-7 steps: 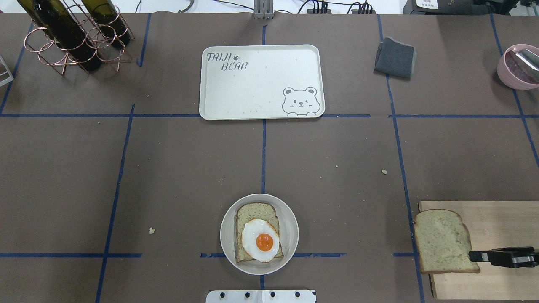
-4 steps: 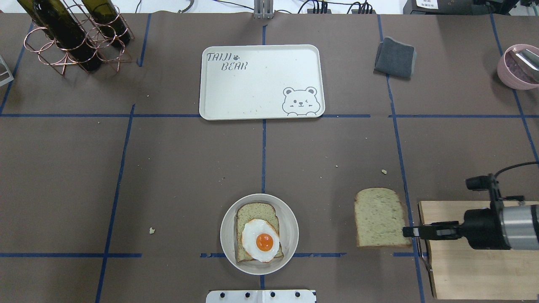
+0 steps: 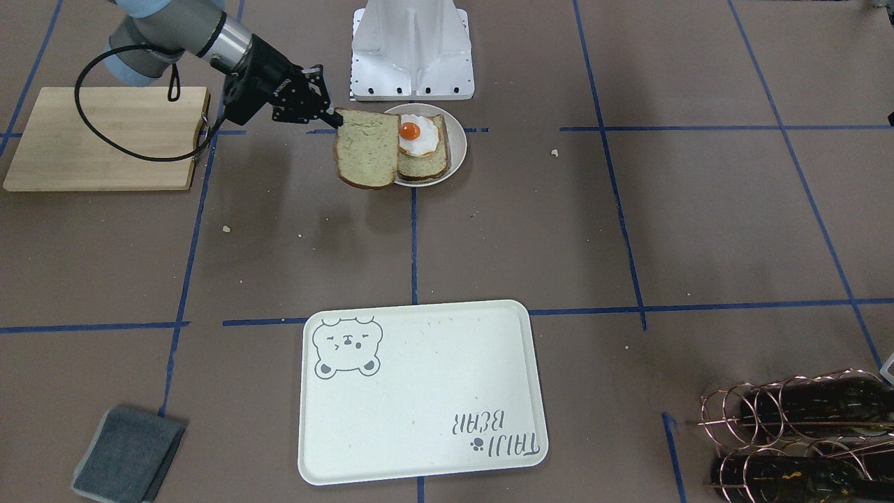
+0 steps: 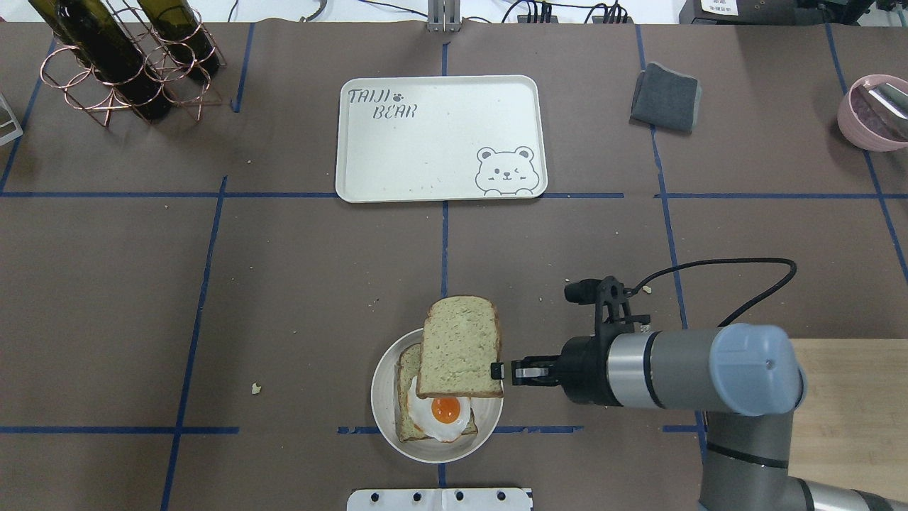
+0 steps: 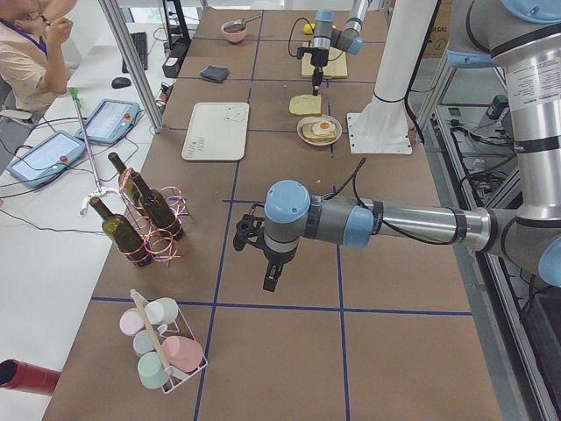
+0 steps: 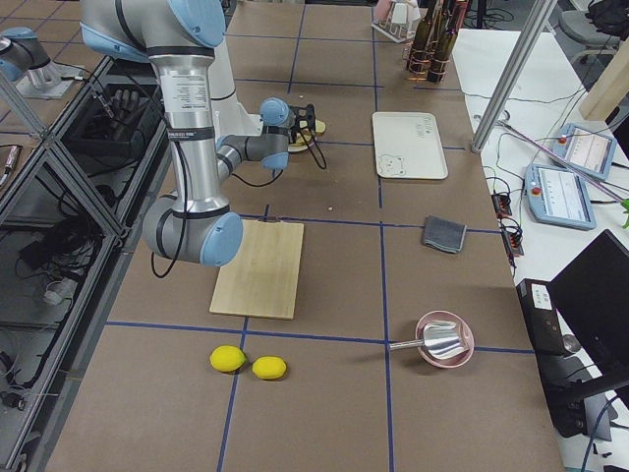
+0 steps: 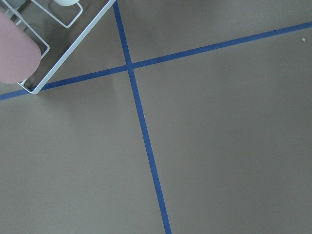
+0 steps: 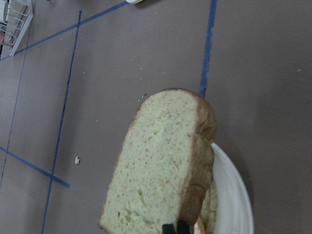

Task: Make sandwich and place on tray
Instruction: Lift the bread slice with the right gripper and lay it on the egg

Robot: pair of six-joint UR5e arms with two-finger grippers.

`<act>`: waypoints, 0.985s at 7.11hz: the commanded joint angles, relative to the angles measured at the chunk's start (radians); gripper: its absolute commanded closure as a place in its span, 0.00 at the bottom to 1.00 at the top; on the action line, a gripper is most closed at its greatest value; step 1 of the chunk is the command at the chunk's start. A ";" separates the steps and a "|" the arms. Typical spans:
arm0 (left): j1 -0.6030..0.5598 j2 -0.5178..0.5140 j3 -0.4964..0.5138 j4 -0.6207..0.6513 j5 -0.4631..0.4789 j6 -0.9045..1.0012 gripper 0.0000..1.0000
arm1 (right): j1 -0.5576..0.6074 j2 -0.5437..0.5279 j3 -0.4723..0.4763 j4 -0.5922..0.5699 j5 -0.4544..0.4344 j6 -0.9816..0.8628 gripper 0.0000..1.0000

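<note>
My right gripper [image 4: 500,370] is shut on the edge of a bread slice [image 4: 460,346] and holds it flat above the far part of a small round plate [image 4: 377,404]. On the plate lies the other bread slice [image 4: 406,365] with a fried egg [image 4: 441,413] on top. The front view shows the held slice [image 3: 364,157] beside the egg [image 3: 417,137]. The right wrist view shows the slice [image 8: 161,165] over the plate [image 8: 234,195]. The cream bear tray [image 4: 440,142] lies bare at the far centre. My left gripper [image 5: 272,279] shows only in the exterior left view; it is wide open.
A wooden cutting board [image 4: 851,411] lies at the near right. A grey cloth [image 4: 665,97] and a pink bowl [image 4: 872,113] are at the far right. A wire rack of wine bottles [image 4: 128,64] stands at the far left. A cup rack [image 5: 162,346] stands near the left arm.
My right gripper has carried the bread slice leftward from the cutting board, across the table, to above the plate with the egg. The plate and the tray have not moved.
</note>
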 commanded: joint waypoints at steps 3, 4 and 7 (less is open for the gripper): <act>0.002 -0.003 0.002 -0.001 -0.036 0.000 0.00 | -0.117 0.039 -0.045 -0.029 -0.129 0.001 1.00; 0.000 -0.006 0.002 -0.001 -0.037 -0.001 0.00 | -0.125 0.039 -0.048 -0.030 -0.135 0.001 1.00; 0.002 -0.006 0.005 -0.001 -0.036 -0.001 0.00 | -0.125 0.040 -0.042 -0.044 -0.155 -0.001 0.00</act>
